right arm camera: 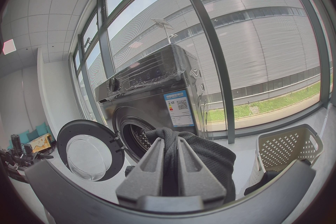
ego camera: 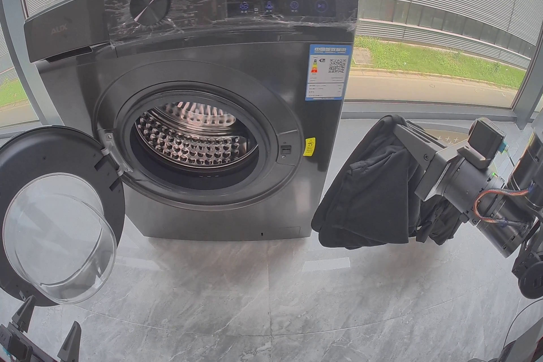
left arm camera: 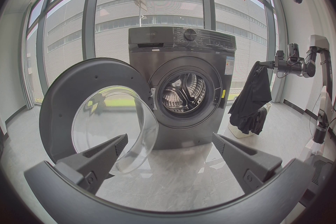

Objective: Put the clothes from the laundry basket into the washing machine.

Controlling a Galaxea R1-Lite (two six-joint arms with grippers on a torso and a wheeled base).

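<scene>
A grey front-loading washing machine [ego camera: 198,97] stands ahead with its round door [ego camera: 54,210] swung open to the left and its steel drum [ego camera: 195,139] exposed. My right gripper [ego camera: 404,131] is shut on a black garment [ego camera: 373,193], which hangs in the air to the right of the machine, above the floor. In the right wrist view the black garment [right arm camera: 210,154] is pinched between the fingers [right arm camera: 154,168]. The white laundry basket [right arm camera: 287,151] stands on the floor to the right, dark cloth showing at its base. My left gripper [left arm camera: 168,151] is open and low at the near left, facing the door.
Large windows run behind the machine. The grey marble floor [ego camera: 283,289] in front of the machine is free. The open door [left arm camera: 94,109] juts out toward my left gripper.
</scene>
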